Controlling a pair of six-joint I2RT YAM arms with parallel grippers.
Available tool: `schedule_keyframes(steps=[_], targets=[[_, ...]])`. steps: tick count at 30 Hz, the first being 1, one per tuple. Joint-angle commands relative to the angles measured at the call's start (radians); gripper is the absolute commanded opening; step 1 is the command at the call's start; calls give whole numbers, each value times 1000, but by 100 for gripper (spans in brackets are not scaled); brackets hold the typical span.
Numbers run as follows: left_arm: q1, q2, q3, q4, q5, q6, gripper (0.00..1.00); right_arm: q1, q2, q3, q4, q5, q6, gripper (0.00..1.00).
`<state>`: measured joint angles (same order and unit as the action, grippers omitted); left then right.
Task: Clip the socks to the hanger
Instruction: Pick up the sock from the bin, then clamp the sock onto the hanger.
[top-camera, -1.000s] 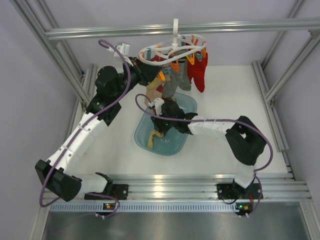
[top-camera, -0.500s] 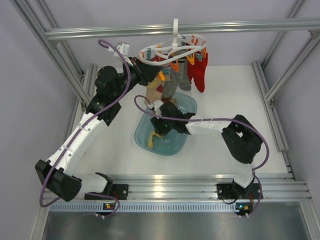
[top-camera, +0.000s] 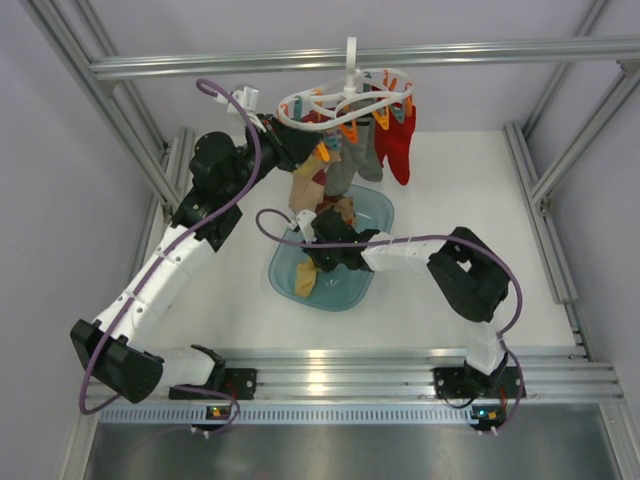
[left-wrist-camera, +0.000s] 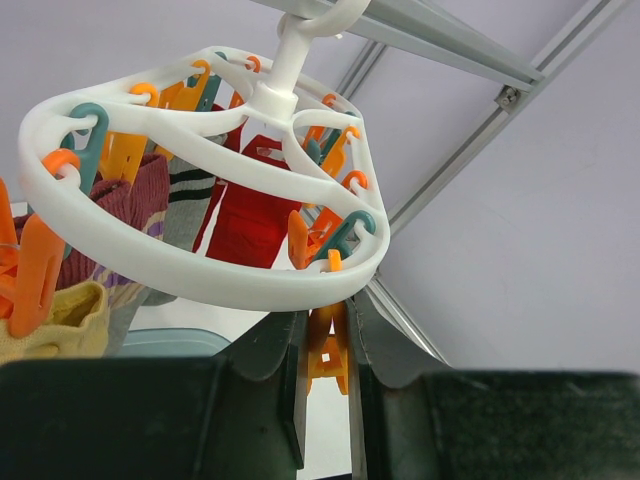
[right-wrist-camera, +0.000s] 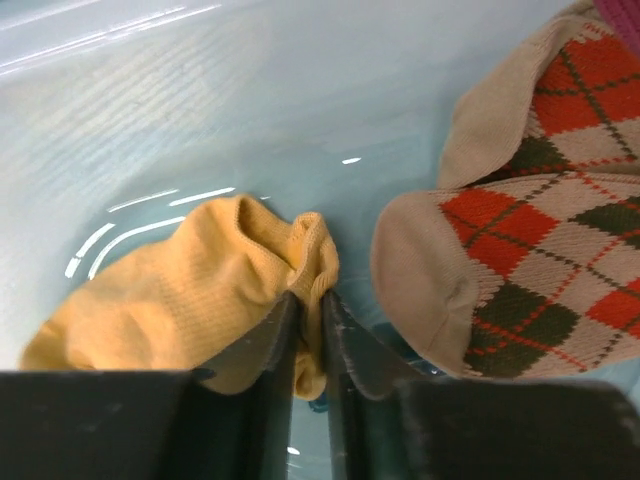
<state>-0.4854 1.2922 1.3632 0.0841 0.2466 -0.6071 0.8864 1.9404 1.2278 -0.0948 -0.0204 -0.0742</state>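
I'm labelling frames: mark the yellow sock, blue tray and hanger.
yellow sock (right-wrist-camera: 150, 300): right wrist view, its middle.
blue tray (right-wrist-camera: 200, 100): right wrist view, bare floor.
hanger (left-wrist-camera: 160, 265): left wrist view, outer ring.

The right arm has swung left, its elbow drawing in over the table. The right gripper (top-camera: 312, 268) has sunk lower into the blue tray (top-camera: 345, 296), jaws now pinching the yellow sock (right-wrist-camera: 170, 300). An argyle sock (top-camera: 341, 211) has come uncovered behind the wrist.

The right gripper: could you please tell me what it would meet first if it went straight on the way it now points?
The yellow sock, whose folded edge sits between the right gripper fingers; behind it, probably the blue tray floor.
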Motion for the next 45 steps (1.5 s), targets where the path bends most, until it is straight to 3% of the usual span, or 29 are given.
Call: schedule_keyframes(steps=[1,4,14,24,31,45], targets=[[5,15,-19,3,-4,-3,0,13,3,-7,-14,-25,-29,13],[5,13,-21,-6,0,-2,0,13,-87,-74,72,-38,-50,0],[11,2,-45,-12,19,10,0,-27,-420,-264,205,-18,-298,0],[21,-2,-38,-6,59,0,0,-145,-728,-294,282,-197,-216,0],[24,2,-42,5,128,-37,0,-175,-796,-251,287,-277,-276,0],[28,32,-62,60,267,-95,0,-178,-752,-146,337,-374,-315,0]])
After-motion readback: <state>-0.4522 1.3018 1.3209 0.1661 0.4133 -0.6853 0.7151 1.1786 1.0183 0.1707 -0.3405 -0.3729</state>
